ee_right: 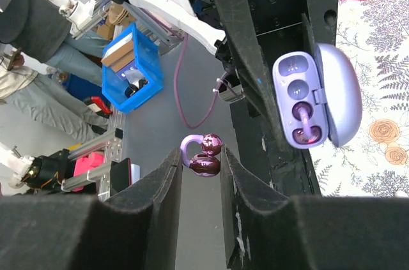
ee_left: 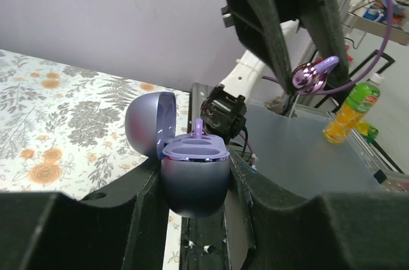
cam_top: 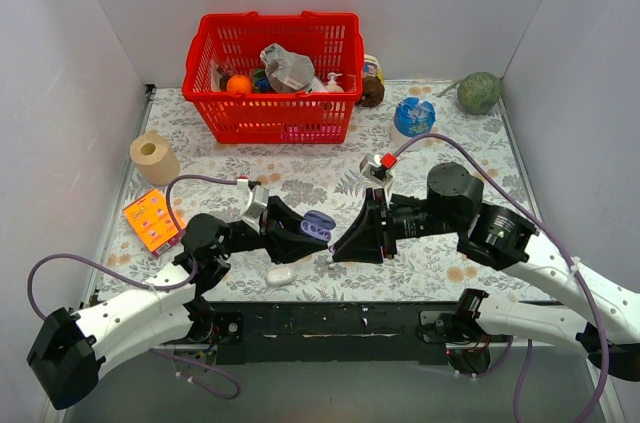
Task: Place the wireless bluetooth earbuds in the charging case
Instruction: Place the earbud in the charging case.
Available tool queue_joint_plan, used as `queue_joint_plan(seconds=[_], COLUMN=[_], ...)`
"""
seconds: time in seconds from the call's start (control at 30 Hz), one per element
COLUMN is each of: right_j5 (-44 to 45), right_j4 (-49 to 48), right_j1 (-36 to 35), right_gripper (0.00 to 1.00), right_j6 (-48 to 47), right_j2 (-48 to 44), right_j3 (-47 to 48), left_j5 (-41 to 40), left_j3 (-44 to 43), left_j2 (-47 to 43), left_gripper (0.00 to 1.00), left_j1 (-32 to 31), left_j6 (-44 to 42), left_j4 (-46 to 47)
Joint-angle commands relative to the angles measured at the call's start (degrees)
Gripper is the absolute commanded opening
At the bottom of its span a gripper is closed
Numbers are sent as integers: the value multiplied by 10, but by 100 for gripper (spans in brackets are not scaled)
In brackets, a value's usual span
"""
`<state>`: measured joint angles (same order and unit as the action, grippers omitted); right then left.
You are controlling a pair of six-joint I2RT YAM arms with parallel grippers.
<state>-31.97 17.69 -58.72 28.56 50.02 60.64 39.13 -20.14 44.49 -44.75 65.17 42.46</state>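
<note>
Pinched at the tips of the right gripper (ee_right: 200, 163): one earbud (ee_right: 200, 154). Just left of it, clamped in the left gripper (ee_left: 195, 193), the case (ee_left: 192, 171), lid open, mouth turned right toward that earbud. Holds the other earbud (ee_right: 303, 123) seated, with a free socket (ee_right: 296, 85) beside it. Calls for a short leftward push, stem lined up with that socket.

Lavender charging case (ee_left: 195, 180); shiny purple earbud (ee_right: 202, 155); red basket (cam_top: 270, 118); floral tablecloth (cam_top: 320, 175).

White arms (cam_top: 130, 315), black jaws, purple cables (cam_top: 200, 179)
</note>
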Motion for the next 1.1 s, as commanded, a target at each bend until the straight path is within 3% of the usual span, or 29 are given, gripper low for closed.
queue_joint_plan(seconds=[0.0, 0.17, 0.3, 0.6, 0.8, 1.07], right_j5=[-26, -8, 57, 236, 351, 423], right_j4=[-35, -45, -72, -112, -131, -53], right_j1=[3, 3, 3, 3, 2, -17], right_gripper=[5, 5, 5, 4, 3, 2], right_j6=[-2, 0, 34, 180, 294, 339], right_j2=[19, 34, 24, -2, -2, 86], right_j3=[23, 32, 33, 14, 12, 114], left_j5=[66, 52, 8, -209, -325, -384], left_j3=[-35, -35, -27, -10, -2, 2], left_j2=[16, 7, -15, -45, -6, 95], left_gripper=[0, 0, 0, 0, 0, 0], left_j1=[-5, -10, -13, -26, -29, -37], left_j6=[19, 11, -21, -158, -231, -237], left_j4=[53, 38, 4, -19, 43, 174])
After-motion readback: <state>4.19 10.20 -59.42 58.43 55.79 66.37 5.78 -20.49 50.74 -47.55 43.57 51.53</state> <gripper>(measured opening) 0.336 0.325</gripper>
